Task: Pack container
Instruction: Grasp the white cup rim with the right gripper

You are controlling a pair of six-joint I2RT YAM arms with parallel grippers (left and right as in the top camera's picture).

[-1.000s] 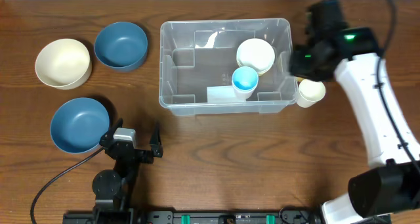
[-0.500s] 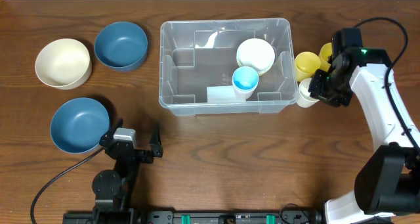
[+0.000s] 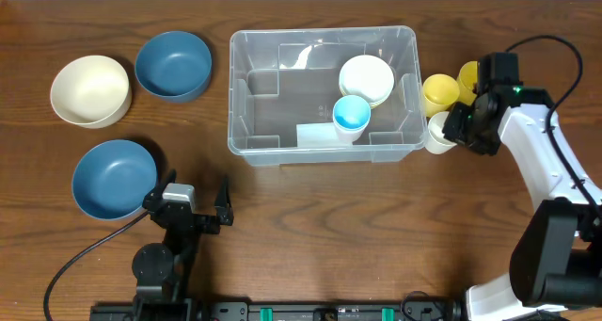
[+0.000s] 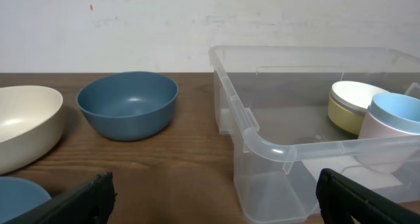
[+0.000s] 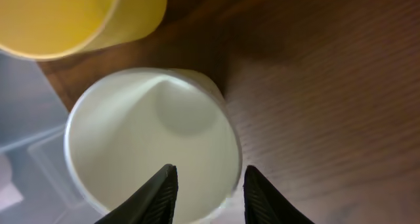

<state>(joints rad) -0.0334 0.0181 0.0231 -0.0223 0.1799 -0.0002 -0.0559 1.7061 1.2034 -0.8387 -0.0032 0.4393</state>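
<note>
The clear plastic container [image 3: 282,81] stands mid-table and holds a cream cup [image 3: 366,79] and a light blue cup [image 3: 351,114]; it also shows in the left wrist view [image 4: 275,148]. A cream cup [image 3: 438,133] stands just outside its right wall, with two yellow cups [image 3: 437,90] behind it. My right gripper [image 3: 459,125] is low over this cream cup [image 5: 151,138], open, with one finger inside the rim and one outside. A yellow cup [image 5: 79,17] is beside it. My left gripper [image 3: 195,211] is open and empty near the front edge.
A cream bowl [image 3: 89,90] and a blue bowl [image 3: 173,65] sit at the back left, and a second blue bowl [image 3: 114,178] sits at the front left. The left wrist view shows the blue bowl [image 4: 128,102] and the cream bowl [image 4: 23,125].
My right arm has moved from over the container's right end, forward and down to the cream cup outside it. The yellow cups are now uncovered. The left arm has not moved.
</note>
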